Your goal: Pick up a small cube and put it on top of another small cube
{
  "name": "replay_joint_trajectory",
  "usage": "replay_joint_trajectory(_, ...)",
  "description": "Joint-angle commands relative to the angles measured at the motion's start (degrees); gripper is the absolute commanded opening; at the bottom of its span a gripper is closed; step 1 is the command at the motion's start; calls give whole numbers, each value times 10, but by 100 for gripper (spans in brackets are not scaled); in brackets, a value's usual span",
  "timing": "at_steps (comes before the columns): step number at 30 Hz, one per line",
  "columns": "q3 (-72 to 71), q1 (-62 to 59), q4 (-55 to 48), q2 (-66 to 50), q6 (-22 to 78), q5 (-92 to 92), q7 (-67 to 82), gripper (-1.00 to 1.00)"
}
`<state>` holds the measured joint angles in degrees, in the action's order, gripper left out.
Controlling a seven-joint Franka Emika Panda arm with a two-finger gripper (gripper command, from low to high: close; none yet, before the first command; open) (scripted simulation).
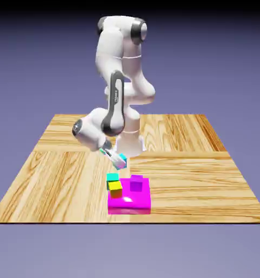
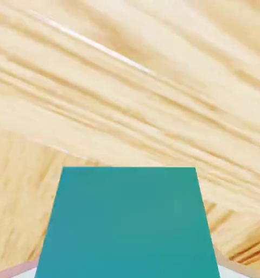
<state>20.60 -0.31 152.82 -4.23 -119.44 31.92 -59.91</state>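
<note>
In the exterior view my gripper (image 1: 120,159) hangs tilted just above the table, shut on the small cube (image 1: 123,157), a tiny light cyan-blue block. It is a short way beyond the magenta slab (image 1: 131,202) and apart from it. The hand view shows the small cube (image 2: 126,222) large between the fingertips, hiding nearly all of them; only slivers show at the bottom corners. Behind the cube there is only wood grain. Near the slab's left edge a greener teal cube (image 1: 112,177) sits just behind a yellow cube (image 1: 116,189). A purple cube (image 1: 136,183) rests on the slab.
The wooden table (image 1: 56,174) spreads wide to both sides of the slab. The robot's base column (image 1: 129,142) stands just behind the gripper. The slab lies close to the table's near edge (image 1: 126,221).
</note>
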Motion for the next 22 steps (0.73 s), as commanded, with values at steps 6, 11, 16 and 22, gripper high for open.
replay_joint_trajectory(6, -57, 1, -125, -24, 78, 6, -76, -100)
replay_joint_trajectory(11, -105, 4, -228, -44, 142, 12, -139, -100)
replay_joint_trajectory(16, -111, -2, -215, -65, 106, 31, -147, -100)
replay_joint_trajectory(22, -107, -5, -224, -58, 121, 24, -152, 100)
